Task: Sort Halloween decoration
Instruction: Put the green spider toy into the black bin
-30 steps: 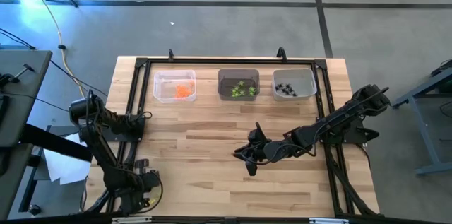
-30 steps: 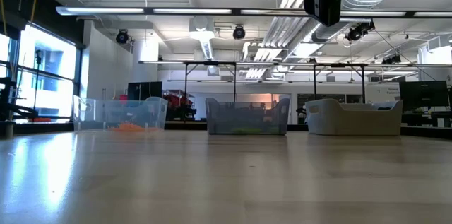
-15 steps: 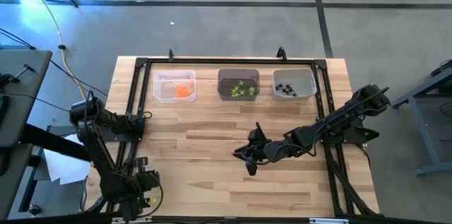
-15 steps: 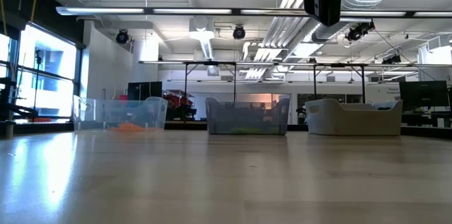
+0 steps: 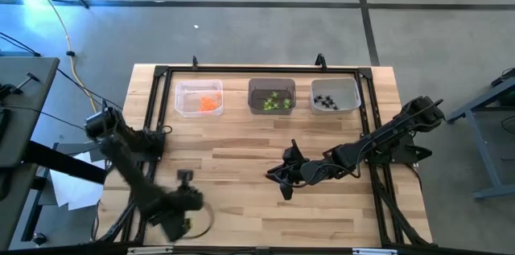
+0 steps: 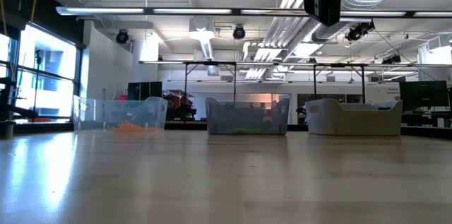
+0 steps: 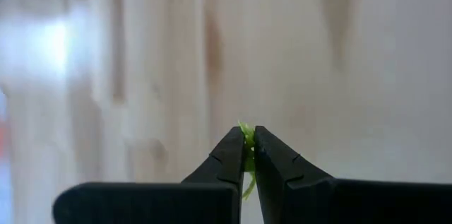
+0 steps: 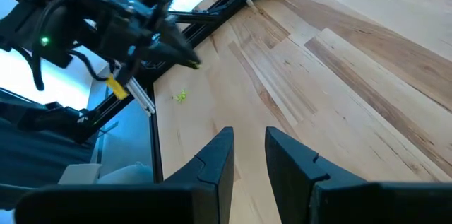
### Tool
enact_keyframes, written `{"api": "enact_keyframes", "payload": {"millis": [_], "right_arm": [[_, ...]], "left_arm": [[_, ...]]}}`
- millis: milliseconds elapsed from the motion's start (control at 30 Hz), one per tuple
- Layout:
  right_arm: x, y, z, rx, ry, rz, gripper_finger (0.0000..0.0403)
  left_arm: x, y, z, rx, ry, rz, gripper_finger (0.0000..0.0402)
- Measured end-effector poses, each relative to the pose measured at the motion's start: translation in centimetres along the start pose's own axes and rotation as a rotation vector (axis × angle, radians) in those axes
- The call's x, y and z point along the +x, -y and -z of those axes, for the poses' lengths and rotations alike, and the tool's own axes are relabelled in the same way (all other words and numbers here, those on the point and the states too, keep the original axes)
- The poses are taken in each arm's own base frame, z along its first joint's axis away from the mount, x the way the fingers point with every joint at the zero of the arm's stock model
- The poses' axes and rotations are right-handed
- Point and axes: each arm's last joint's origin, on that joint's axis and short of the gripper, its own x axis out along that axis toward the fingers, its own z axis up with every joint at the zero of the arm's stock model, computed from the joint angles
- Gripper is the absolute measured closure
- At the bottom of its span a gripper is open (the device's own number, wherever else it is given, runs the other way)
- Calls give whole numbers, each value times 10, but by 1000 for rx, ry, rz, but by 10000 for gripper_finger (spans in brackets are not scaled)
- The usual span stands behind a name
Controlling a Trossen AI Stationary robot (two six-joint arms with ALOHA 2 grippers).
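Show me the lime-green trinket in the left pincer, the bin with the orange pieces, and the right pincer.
lime-green trinket (image 7: 247,139): left wrist view, the sliver showing between the shut fingertips.
orange-piece bin (image 5: 187,99): high view, bare floor beside the orange pieces.
right pincer (image 8: 248,146): right wrist view, midway between its parted fingertips.

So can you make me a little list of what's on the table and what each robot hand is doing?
left gripper: shut on a lime-green trinket, over the table's near left part
right gripper: open, empty, mid-table
orange bin: orange trinkets inside
middle bin: green trinkets inside
right bin: black spiders inside
loose piece: green, on the wooden table
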Motion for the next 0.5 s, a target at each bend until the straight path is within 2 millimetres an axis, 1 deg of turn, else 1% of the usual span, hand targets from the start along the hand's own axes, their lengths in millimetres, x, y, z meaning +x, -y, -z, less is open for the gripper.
{"api": "enact_keyframes", "payload": {"millis": [100,167,267,400,500], "right_arm": [[0,0,0,0,0,0,324],[0,0,0,0,-1,0,324],[0,0,0,0,-1,0,324],[0,0,0,0,-5,-3,324],[0,0,0,0,-5,-3,324]], "left_arm": [[21,-21,-26,64,29,-34,394],[33,-38,-45,114,57,-72,394],[53,-70,-76,163,117,-130,394],[79,-125,-113,184,195,-143,394],[96,-172,-131,151,269,-108,394]]}}
